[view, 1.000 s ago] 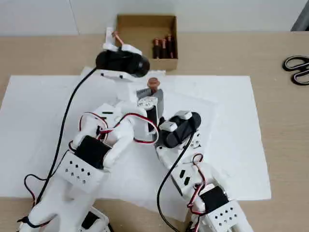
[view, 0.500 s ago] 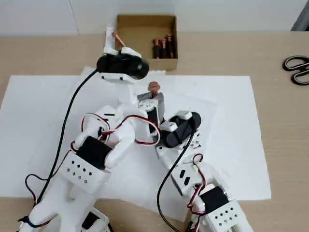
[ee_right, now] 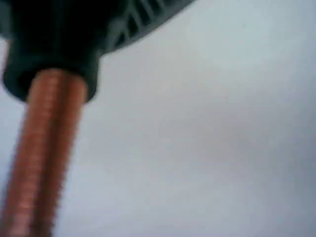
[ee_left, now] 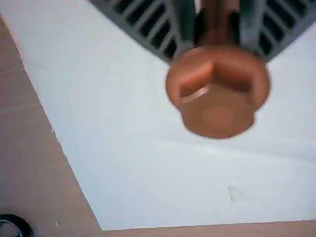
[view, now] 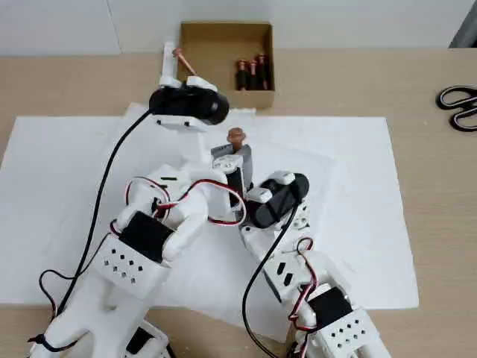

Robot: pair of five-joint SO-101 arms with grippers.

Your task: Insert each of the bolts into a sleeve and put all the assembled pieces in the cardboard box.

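The right gripper (view: 235,149) clamps a black sleeve (ee_right: 49,52) with the threaded end of a bolt (ee_left: 217,91) in it. The left gripper (view: 175,62) pinches the head end of the same bolt (view: 179,57). Just beside it is the cardboard box (view: 216,51), holding 3 assembled pieces (view: 252,74).

cardboard box (view: 212,63): 1 | assembled pieces (view: 253,74) inside: 3 | bolts (view: 236,136) held: 1 | scissors (view: 456,104): 1

Wooden table (view: 417,97) against a pale wall (view: 335,22).
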